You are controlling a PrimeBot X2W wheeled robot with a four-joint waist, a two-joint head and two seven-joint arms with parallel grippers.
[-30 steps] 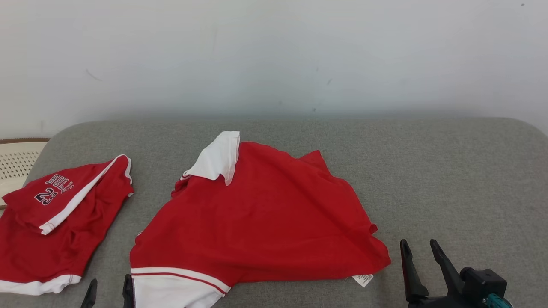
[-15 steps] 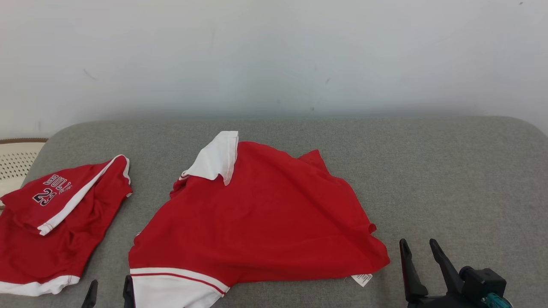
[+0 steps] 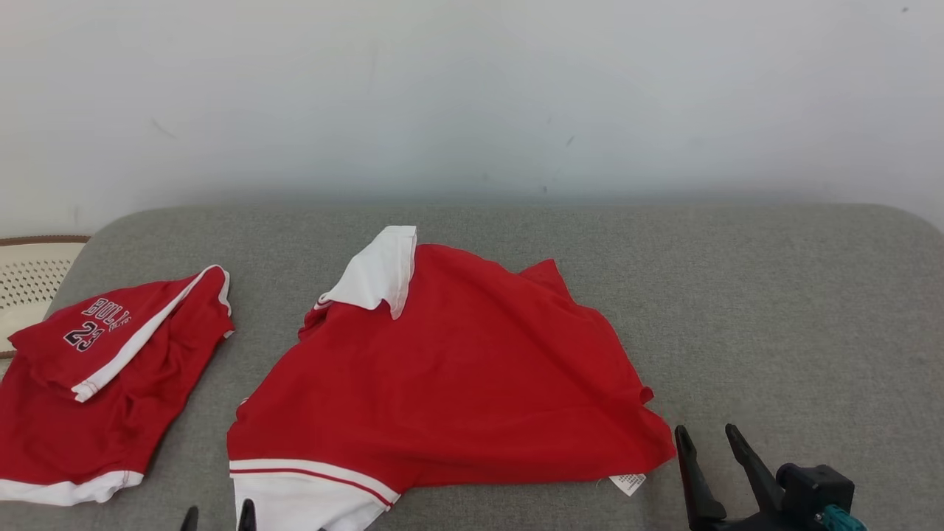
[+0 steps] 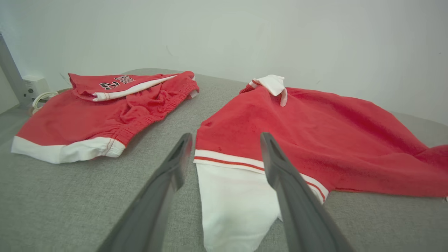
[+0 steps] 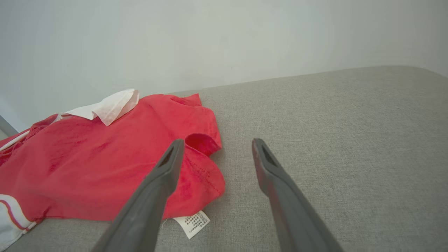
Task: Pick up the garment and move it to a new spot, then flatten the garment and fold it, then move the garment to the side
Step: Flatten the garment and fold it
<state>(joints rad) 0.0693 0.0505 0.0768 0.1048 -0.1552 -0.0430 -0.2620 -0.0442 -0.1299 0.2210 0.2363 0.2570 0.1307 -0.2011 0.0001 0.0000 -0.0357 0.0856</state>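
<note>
The garment (image 3: 450, 369), a red shirt with white sleeves, lies spread and rumpled in the middle of the grey padded surface (image 3: 774, 310). One white sleeve (image 3: 376, 273) is folded over its far side, another white sleeve (image 3: 295, 501) lies at the near left, and a care label (image 3: 627, 483) sticks out at the near right hem. My left gripper (image 3: 218, 518) is open at the bottom edge, beside the near white sleeve (image 4: 231, 203); my left gripper (image 4: 225, 140) has its fingers short of the sleeve's striped cuff, at the sleeve's left edge. My right gripper (image 3: 704, 436) is open just right of the hem corner (image 5: 203, 168).
A second red garment (image 3: 96, 383) printed with "BULLS 23" and white trim lies at the left. A beige perforated object (image 3: 29, 276) sits past the surface's left edge, and a wall socket with cable (image 4: 35, 89) is close by. A white wall backs the surface, and bare grey surface extends on the right.
My left gripper has slid right and lower in the head view, closer to the near white sleeve. My right gripper has shifted slightly left towards the hem. The garments lie unchanged.
</note>
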